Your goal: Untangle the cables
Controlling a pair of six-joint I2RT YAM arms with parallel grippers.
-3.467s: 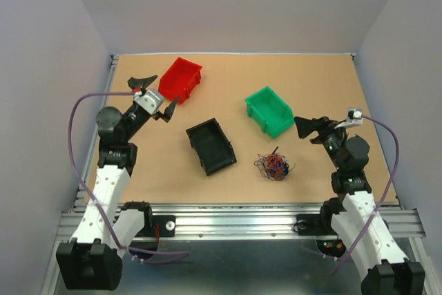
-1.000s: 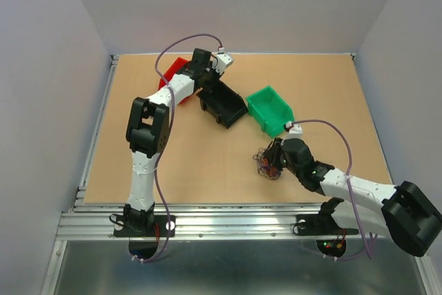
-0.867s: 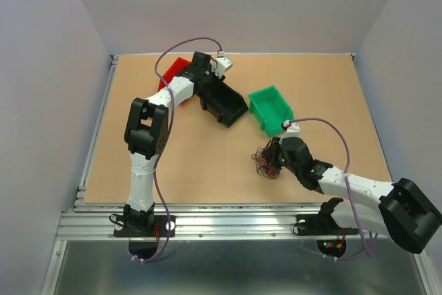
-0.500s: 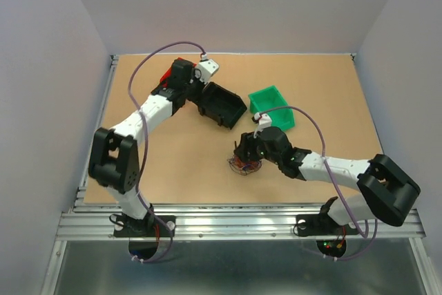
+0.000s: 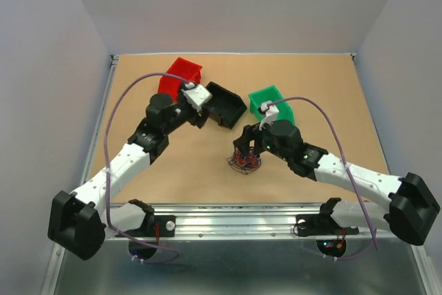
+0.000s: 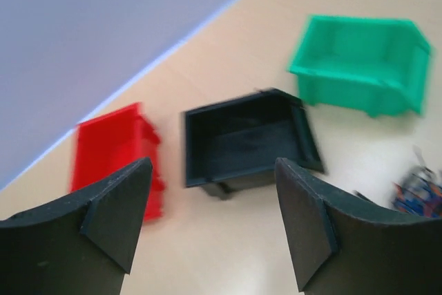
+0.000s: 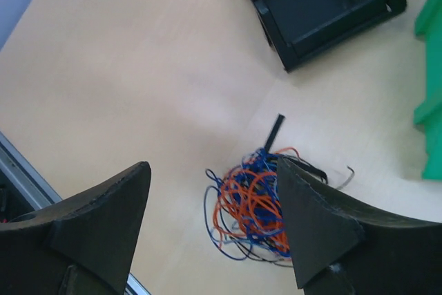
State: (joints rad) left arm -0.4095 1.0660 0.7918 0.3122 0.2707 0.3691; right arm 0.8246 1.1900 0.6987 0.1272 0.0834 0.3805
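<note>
The cables (image 7: 252,205) lay in one knotted clump on the bench (image 5: 345,81), toward its near edge; nothing looked separated yet. The right jaws hovered spread above it, the left jaws spread too, empty.

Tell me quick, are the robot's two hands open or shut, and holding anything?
Left gripper: open, holding nothing.
Right gripper: open, holding nothing, just above the cables.

Green bin (image 6: 359,63) glossy plastic; table (image 5: 200,170) matt wood-look board; cables (image 7: 252,202) thin, plastic-coated.
</note>
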